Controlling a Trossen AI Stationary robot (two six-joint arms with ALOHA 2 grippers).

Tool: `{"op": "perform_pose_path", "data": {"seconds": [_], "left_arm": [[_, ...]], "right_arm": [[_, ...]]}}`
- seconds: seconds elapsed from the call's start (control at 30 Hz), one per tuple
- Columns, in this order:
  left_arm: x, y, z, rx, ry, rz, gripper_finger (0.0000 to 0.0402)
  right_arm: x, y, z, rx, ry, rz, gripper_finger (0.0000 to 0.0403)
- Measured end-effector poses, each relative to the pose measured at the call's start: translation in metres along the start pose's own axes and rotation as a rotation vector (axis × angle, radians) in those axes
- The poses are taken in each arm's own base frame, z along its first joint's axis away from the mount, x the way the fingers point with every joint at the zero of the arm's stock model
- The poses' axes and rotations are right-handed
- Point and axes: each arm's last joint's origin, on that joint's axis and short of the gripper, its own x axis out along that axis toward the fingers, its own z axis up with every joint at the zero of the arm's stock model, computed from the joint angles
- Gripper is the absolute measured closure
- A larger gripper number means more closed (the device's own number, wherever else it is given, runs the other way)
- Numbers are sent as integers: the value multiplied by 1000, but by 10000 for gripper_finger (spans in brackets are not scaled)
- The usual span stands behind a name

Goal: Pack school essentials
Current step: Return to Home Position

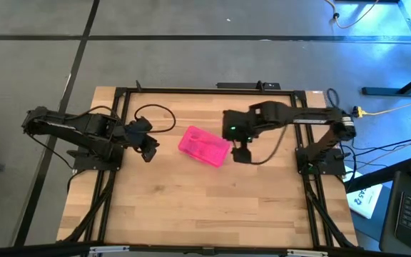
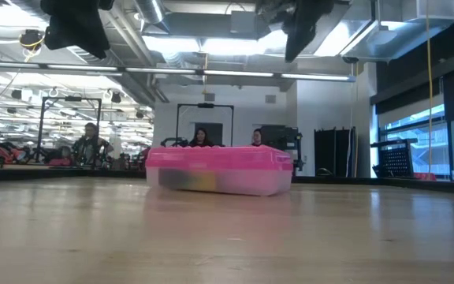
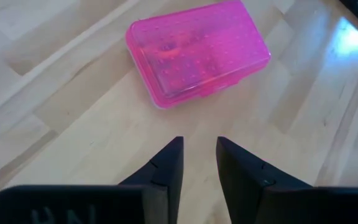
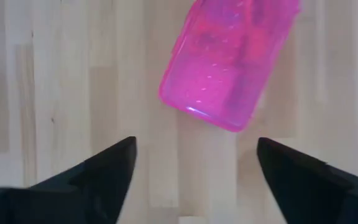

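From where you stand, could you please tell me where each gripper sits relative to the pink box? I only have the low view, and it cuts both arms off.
Observer: From above, the left gripper is to the left of the box and the right gripper is just off its right end.
Operator: Thank you. Are they open?
Observer: Both are, holding nothing: the right one wide, the left one by a narrow gap.
Operator: And is the lid down?
Observer: Yes, the left wrist view shows the lid shut over the box.
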Motion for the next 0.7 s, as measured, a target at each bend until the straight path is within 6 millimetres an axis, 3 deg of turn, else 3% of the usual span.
{"op": "perform_pose_path", "data": {"seconds": [0.13, 0.3, 0.53, 0.7], "left_arm": [[-2, 1, 0, 25, -5, -3, 339], [-21, 13, -2, 59, -47, -36, 393], [-60, 42, -8, 15, -226, -68, 400], [-82, 61, -13, -4, -347, -116, 400]], "right_arm": [[-28, -1, -12, 5, -52, -57, 122], [-71, -4, -33, 58, -160, -90, 224], [-116, -4, -72, 90, -316, -81, 378], [-136, -4, -101, 137, -471, -59, 387]]}}
